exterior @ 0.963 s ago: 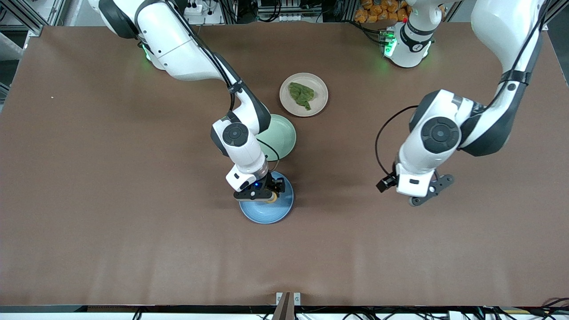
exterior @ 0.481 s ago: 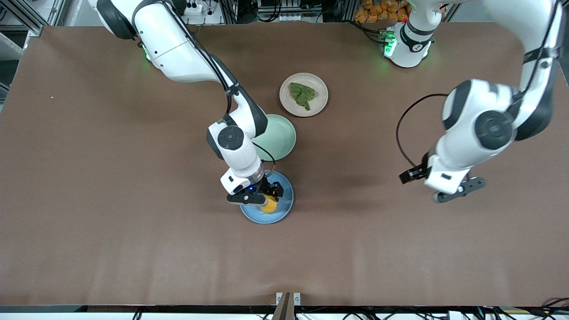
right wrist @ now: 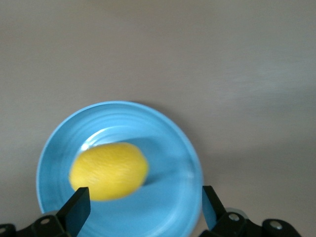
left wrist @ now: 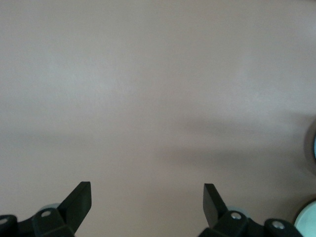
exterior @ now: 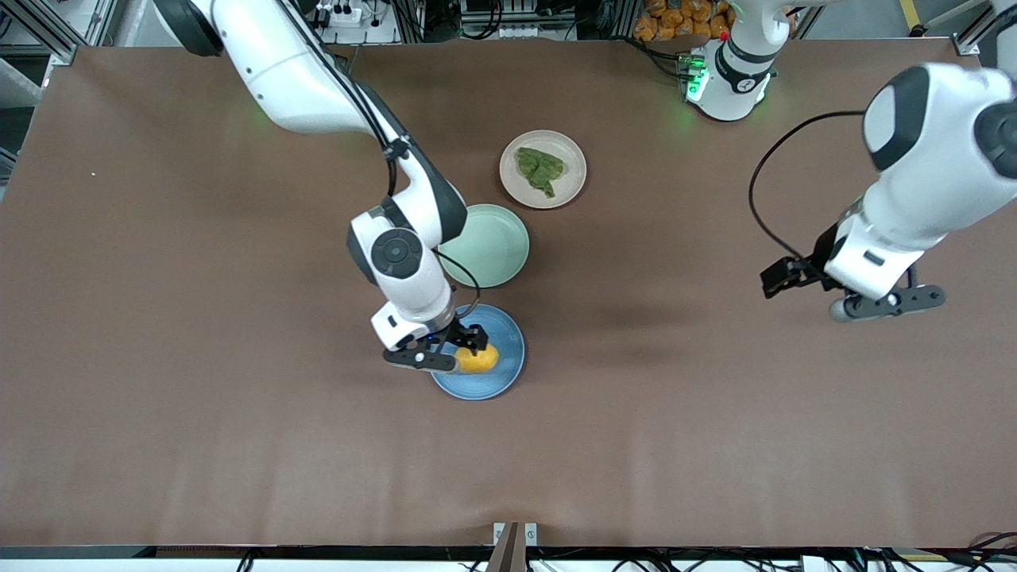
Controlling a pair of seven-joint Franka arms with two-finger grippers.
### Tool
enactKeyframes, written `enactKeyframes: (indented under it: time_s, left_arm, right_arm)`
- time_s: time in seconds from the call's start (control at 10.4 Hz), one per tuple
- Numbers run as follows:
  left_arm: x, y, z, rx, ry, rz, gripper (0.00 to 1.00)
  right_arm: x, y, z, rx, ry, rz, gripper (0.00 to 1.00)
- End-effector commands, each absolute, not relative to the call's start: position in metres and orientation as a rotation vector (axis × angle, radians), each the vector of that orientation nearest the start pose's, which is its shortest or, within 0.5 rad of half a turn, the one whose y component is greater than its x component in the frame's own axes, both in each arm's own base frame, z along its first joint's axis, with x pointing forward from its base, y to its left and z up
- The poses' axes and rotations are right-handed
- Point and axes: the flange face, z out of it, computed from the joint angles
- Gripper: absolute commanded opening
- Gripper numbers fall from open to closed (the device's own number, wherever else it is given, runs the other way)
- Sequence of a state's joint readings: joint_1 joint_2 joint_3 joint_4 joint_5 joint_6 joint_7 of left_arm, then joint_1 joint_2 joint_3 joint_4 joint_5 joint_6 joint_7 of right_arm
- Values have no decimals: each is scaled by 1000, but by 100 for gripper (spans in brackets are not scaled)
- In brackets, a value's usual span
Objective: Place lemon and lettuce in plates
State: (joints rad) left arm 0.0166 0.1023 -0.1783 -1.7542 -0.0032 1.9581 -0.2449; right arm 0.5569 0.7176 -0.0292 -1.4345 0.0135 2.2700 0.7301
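The lemon lies in the blue plate. My right gripper is open well above the plate, clear of the lemon and not touching it. In the right wrist view the lemon lies free in the blue plate, ahead of the open gripper. The lettuce lies in the beige-pink plate, farther from the front camera. My left gripper is open and empty over bare table at the left arm's end; its wrist view shows the gripper over bare table.
A pale green plate stands empty between the blue plate and the beige-pink plate, partly under the right arm's wrist. The brown table top is bare nearer the front camera.
My right gripper has let go of the lemon, which now lies in the blue plate, and has drawn back toward the right arm's end. My left arm has swung out toward its own end.
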Motion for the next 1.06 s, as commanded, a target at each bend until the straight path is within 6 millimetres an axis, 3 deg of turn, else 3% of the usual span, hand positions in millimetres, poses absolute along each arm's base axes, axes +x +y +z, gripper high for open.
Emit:
enactKeyframes:
  time_s: [0.0, 0.19, 0.48, 0.58, 0.87, 0.96]
  left_arm:
    - [576, -77, 556, -3174, -46, -251, 100]
    - [563, -78, 580, -3165, -11, -248, 100]
    - [549, -82, 612, -3147, 64, -158, 100]
    - [545, -82, 617, -3146, 72, -108, 100]
    - [540, -106, 619, -3072, 170, -120, 100]
    - [540, -105, 619, -3067, 170, -121, 100]
  right_arm:
    - [638, 323, 337, -3080, 294, -6, 100]
    - [639, 282, 371, -3079, 198, 128, 100]
    - [652, 217, 414, -3095, 214, 83, 100]
    - [660, 177, 425, -3087, 197, 90, 100]
    - [657, 97, 468, -3078, 63, 93, 100]
    - [654, 73, 481, -3076, 35, 75, 100]
